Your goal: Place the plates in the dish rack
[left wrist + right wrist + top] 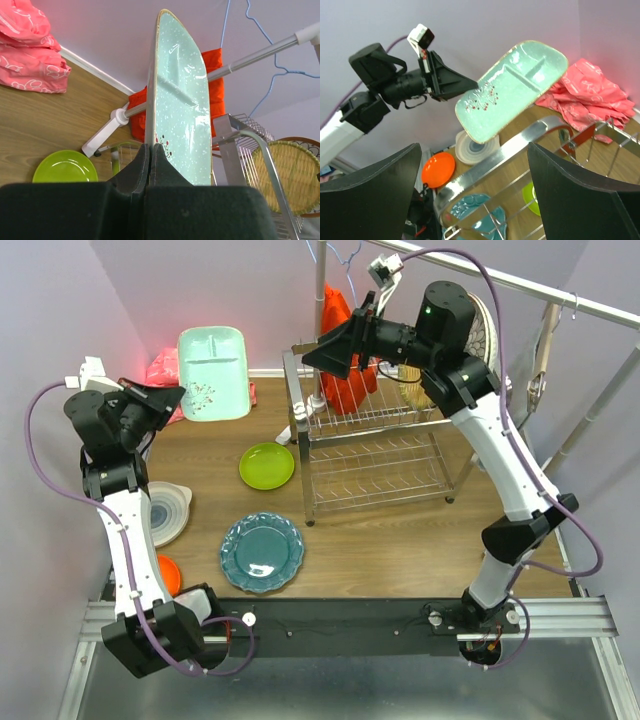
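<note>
While pinching the tray (180, 110) by one long side, near a corner, held it on edge and clear of the table in the closed jaws of the left gripper (150, 150), with its long axis running across the jaws. Found the rack (375, 455) beyond the tray's far side and off to the right, apart from it, so judged a rightward carry the likely next need. Farther still, saw the right gripper (310, 352) over the rack's top tier, jaws spread wide and empty, facing the tray and nearer the rack.
</note>
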